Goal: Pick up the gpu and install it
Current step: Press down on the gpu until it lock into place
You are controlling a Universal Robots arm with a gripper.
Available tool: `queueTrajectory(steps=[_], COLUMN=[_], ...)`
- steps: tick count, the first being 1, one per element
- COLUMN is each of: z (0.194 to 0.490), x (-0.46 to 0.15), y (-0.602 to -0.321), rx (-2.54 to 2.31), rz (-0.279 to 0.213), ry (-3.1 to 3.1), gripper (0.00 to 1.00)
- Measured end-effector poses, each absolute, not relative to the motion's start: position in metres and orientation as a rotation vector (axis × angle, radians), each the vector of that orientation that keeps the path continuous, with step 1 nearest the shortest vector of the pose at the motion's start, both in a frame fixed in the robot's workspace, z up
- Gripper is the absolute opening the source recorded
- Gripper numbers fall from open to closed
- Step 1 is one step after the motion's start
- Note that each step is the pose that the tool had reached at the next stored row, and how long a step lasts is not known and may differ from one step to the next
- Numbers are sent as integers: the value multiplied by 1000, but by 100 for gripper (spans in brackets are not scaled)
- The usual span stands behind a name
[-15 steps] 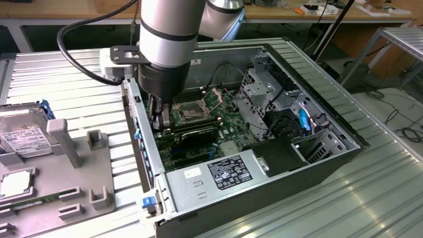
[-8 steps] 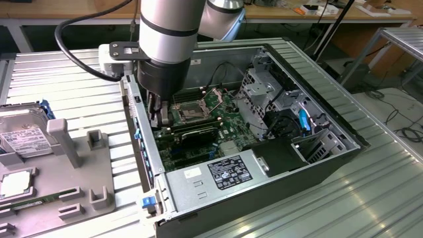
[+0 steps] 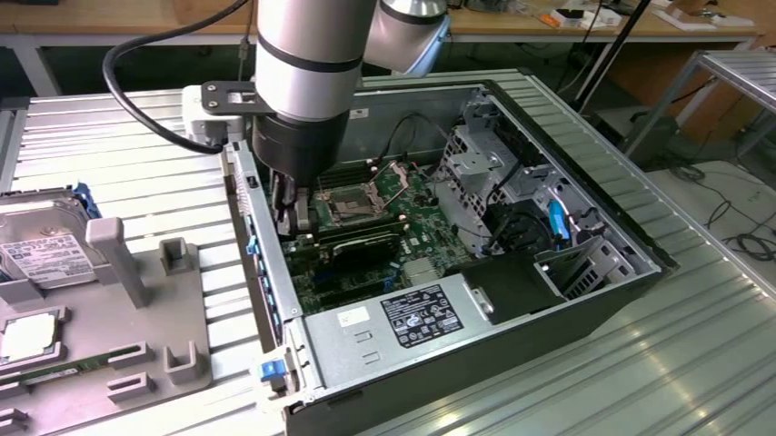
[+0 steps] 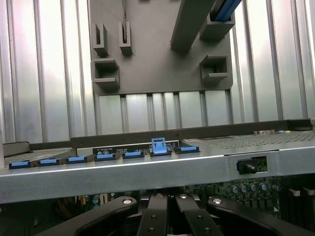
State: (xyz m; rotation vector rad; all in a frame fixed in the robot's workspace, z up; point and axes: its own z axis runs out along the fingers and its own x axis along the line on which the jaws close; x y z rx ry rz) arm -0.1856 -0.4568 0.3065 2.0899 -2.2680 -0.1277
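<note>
Here the gripper (image 3: 291,213) reaches down inside the open computer case (image 3: 606,227), close to the case's rear wall on the exterior view's left; its fingers are drawn fully together, and whether they pinch anything cannot be told, since their tips are hidden. The gpu (image 3: 362,247) lies just beside them, a dark block over green board, set across the motherboard (image 3: 406,195) near its expansion slots; it looks seated or close to it, which would explain why the arm stands so low and steep, pressing at the card's bracket end. The case lies on its side with its panel off, so that the board faces upward for reaching from above.

To count: one arm; one case; one power supply (image 3: 412,316) with one label, at the case's near end; one grey fixture tray (image 3: 134,318) on the exterior view's left, holding one hard drive (image 3: 36,254); in the wrist view, seven blue slot clips (image 4: 158,146) along the case's rear edge, one raised above the others.
</note>
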Motion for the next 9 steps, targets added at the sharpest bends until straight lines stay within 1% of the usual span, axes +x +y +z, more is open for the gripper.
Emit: queueTrajectory(steps=[9], z=[305], x=[-185], y=[-457], rx=[2094], rz=[-121], ry=[-2273], gripper=[11])
